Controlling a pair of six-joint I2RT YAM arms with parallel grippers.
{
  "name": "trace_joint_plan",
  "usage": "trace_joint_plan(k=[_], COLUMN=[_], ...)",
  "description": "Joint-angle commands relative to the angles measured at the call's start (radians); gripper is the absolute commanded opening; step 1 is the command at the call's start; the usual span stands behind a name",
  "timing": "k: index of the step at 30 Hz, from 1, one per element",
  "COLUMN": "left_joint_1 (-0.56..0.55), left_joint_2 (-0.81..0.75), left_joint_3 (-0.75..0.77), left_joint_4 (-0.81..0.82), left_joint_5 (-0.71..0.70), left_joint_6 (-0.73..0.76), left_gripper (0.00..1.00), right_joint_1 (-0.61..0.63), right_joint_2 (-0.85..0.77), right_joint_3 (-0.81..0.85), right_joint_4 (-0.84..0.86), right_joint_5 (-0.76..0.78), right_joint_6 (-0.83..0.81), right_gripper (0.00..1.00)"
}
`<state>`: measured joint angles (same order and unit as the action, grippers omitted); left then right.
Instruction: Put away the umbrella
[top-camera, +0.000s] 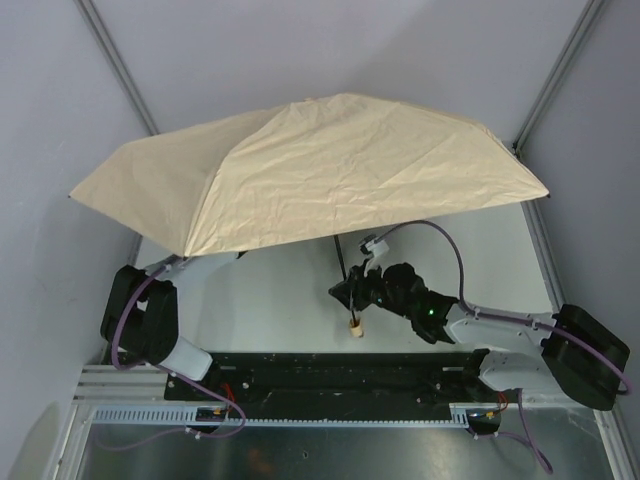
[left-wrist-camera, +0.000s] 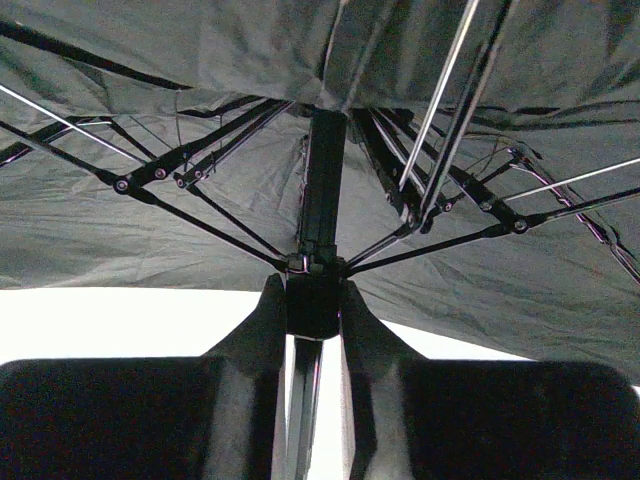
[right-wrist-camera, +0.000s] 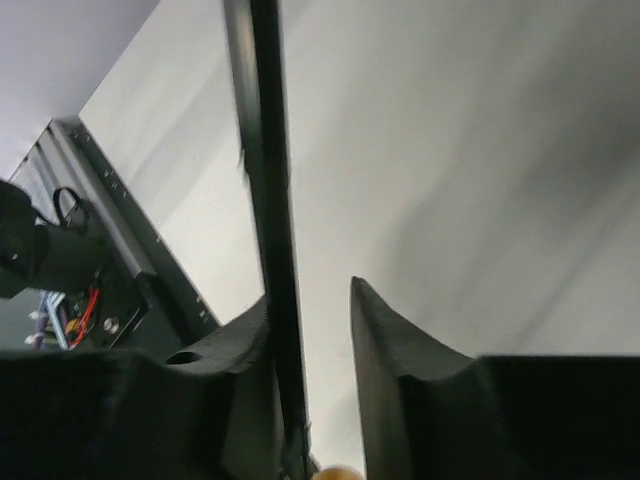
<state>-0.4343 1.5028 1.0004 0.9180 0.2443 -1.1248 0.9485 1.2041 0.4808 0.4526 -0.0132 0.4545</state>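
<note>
Umbrella (top-camera: 310, 170) stands open, its beige canopy spread across the upper middle of the top view, reaching from the left wall almost to the right wall and hiding most of the far worktop (top-camera: 270, 300). Its thin dark shaft (top-camera: 341, 262) drops from under the canopy just right of centre and ends in a small tan handle (top-camera: 354, 326) above the pale worktop near the arm bases.

Seen from below in the left wrist view, the canopy fills the upper frame, and dark ribs (left-wrist-camera: 190, 165) fan out to both sides from a black hub (left-wrist-camera: 313, 300) on the shaft. The left tool (left-wrist-camera: 313, 290) is pinching that hub, with one finger (left-wrist-camera: 255, 335) pressed against each side of it. In the top view this tool is hidden under the middle of the canopy; only the left arm (top-camera: 150, 320) shows, rising from the lower left.

The right tool (top-camera: 350, 293) sits around the shaft just above the handle, the right arm (top-camera: 500, 335) reaching in from the lower right. In the right wrist view its jaws are spread: the shaft runs up the frame between them, lying against the left finger (right-wrist-camera: 235, 345), with a clear gap to the right finger (right-wrist-camera: 390, 340). The handle's tan tip shows at the bottom edge. A purple cable (top-camera: 440, 235) loops above the right arm.
</note>
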Motion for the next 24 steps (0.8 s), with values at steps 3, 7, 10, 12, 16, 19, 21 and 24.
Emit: trace_joint_plan(k=[3, 7, 10, 12, 16, 19, 21, 24], left_joint_1=[0.036, -0.009, -0.079, -0.142, -0.189, -0.188, -0.187, -0.194], left_joint_2=[-0.045, -0.076, -0.146, -0.187, -0.239, -0.267, -0.258, -0.219], left_joint_3=[0.104, 0.065, -0.095, -0.202, -0.324, -0.367, -0.373, -0.376], left_joint_4=[0.000, -0.082, -0.114, -0.117, -0.106, -0.101, -0.098, -0.088], left_joint_5=[0.041, 0.085, 0.076, 0.056, 0.037, 0.023, 0.037, 0.082], left_joint_6=[0.003, 0.040, 0.051, 0.056, 0.060, 0.087, 0.093, 0.087], left_gripper=[0.00, 0.00, 0.00, 0.00, 0.00, 0.00, 0.00, 0.00], right_joint_1=[0.133, 0.076, -0.015, -0.080, -0.136, -0.140, -0.138, -0.138], right_joint_2=[-0.039, 0.012, 0.094, 0.163, 0.236, 0.226, 0.216, 0.201], right_joint_3=[-0.056, -0.089, 0.034, 0.121, 0.246, 0.261, 0.268, 0.300], right_joint_4=[-0.039, 0.209, 0.224, 0.268, 0.304, 0.350, 0.365, 0.350], right_joint_5=[0.142, 0.085, 0.057, -0.013, -0.061, -0.073, -0.065, -0.049], right_joint_6=[0.041, 0.033, -0.017, -0.016, -0.013, 0.013, 0.023, 0.019], right_gripper=[0.05, 0.00, 0.00, 0.00, 0.00, 0.00, 0.00, 0.00])
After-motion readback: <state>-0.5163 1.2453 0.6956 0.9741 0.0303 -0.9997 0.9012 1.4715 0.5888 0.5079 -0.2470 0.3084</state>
